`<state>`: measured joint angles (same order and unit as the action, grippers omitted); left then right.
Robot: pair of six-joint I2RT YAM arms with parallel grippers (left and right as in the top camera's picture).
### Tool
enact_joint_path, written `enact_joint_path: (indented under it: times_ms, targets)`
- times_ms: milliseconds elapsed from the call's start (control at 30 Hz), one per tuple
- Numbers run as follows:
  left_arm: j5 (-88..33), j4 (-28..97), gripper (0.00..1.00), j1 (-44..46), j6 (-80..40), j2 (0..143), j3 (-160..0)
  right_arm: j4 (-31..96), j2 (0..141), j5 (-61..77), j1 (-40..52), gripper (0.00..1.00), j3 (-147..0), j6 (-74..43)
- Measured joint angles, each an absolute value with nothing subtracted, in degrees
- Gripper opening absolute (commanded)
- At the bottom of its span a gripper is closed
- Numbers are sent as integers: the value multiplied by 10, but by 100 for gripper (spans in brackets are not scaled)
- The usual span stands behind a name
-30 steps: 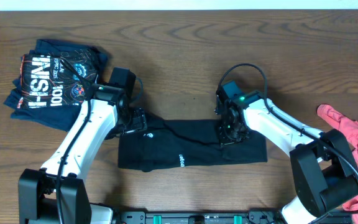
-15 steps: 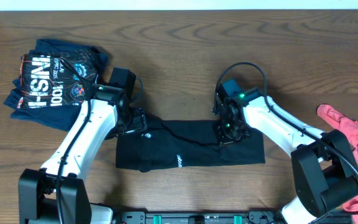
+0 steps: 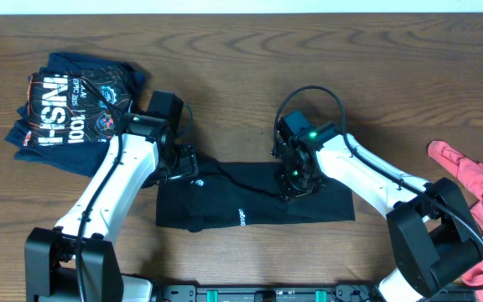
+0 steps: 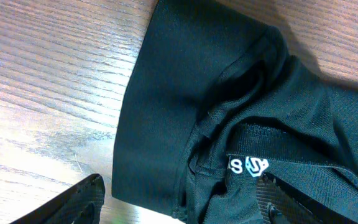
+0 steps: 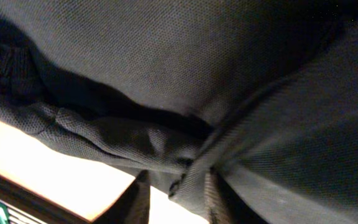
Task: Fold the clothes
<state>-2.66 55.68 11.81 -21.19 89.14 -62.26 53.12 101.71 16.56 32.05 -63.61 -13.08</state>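
Note:
A black garment (image 3: 233,201) lies stretched flat along the near middle of the wooden table. My left gripper (image 3: 183,166) sits at its upper left corner. In the left wrist view (image 4: 185,190) its fingers are spread wide, with the cloth (image 4: 185,93) and a small white logo tag between them. My right gripper (image 3: 296,180) is over the garment's right half. In the right wrist view (image 5: 179,180) its fingers are opening to let go of a pinched fold of the black cloth (image 5: 166,62).
A folded stack of dark blue printed shirts (image 3: 74,109) lies at the far left. A red garment (image 3: 476,180) lies crumpled at the right edge. The wooden table top (image 3: 250,75) stretches behind the arms.
My right gripper has moved left with the pinched fold, and the garment's right edge has drawn slightly left. The left arm has stayed in place.

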Motion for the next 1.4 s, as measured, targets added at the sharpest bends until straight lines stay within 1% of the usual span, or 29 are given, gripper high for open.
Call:
enact_joint_path:
  times_ms: [200,233,267,367,467,533,700,800,900,1067,1233,1267,1400]
  targets:
    - [-27,558,79,118,-212,891,-623,566,1017,148,319,34,-644,-132]
    - [-27,559,79,118,-212,891,-623,586,1017,136,317,33,-653,-134]
    - [-27,559,79,118,-212,891,-623,602,1017,125,313,28,-663,-135]
    - [-27,560,79,118,-212,891,-623,631,1007,82,292,25,-701,-140]
    - [-27,560,79,118,-212,891,-623,634,982,33,264,14,-731,-145]
    - [-27,560,79,118,-212,891,-623,635,966,11,244,11,-739,-149]
    - [-26,560,80,118,-212,891,-623,625,962,-15,192,11,-722,-151]
    - [-26,560,80,118,-212,891,-623,595,963,-16,181,11,-678,-151]
    - [-27,560,80,118,-212,891,-623,549,965,-15,181,17,-625,-151]
    - [-27,565,80,118,-212,891,-622,464,968,-14,180,21,-542,-156]
    - [-27,571,81,118,-212,891,-623,437,955,-13,178,29,-516,-168]
    - [-27,572,85,118,-212,891,-622,436,954,-11,178,30,-516,-170]
    - [-27,575,89,118,-212,891,-623,445,955,-9,178,34,-519,-174]
